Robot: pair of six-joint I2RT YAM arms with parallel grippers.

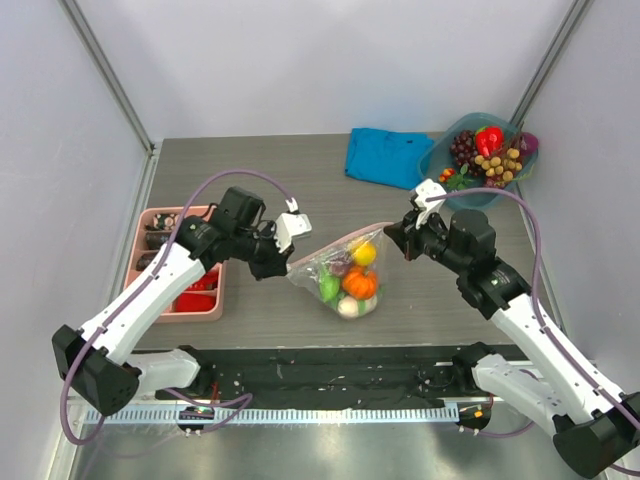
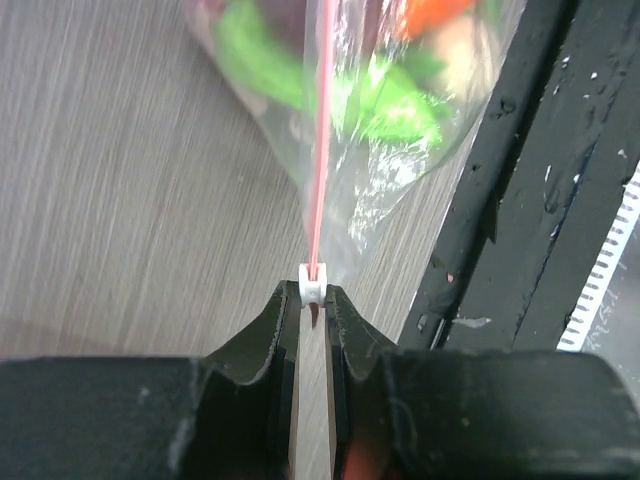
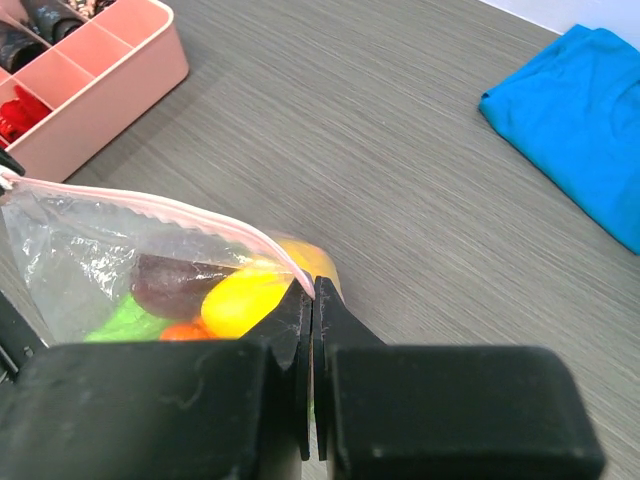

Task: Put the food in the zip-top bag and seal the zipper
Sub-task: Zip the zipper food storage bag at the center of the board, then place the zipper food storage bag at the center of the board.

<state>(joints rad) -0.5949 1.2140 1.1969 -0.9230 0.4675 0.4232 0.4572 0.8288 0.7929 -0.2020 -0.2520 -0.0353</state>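
The left hand (image 1: pixel 285 262) pinches the white slider (image 2: pixel 313 283) at the left end of the zipper (image 1: pixel 340 243). The right hand (image 1: pixel 397 232) is clamped tight on the strip's right end, so the pink line runs taut between them. The zip-top bag (image 1: pixel 310 268) hangs below it at the middle of the tabletop (image 1: pixel 270 180), toward the near edge. The food (image 1: pixel 360 283), yellow, orange, green and purple pieces, is inside.

**One high view, two close ones**

The top external camera looks down and forward over the whole table (image 1: pixel 260 170). The left wrist camera sights past the left gripper (image 2: pixel 313 300), very near the zip-top bag (image 2: pixel 390 180). The right wrist camera sights past the right gripper (image 3: pixel 312 290) towards the pink tray (image 3: pixel 120 85) and blue cloth (image 3: pixel 580 110). All three views share the bag.
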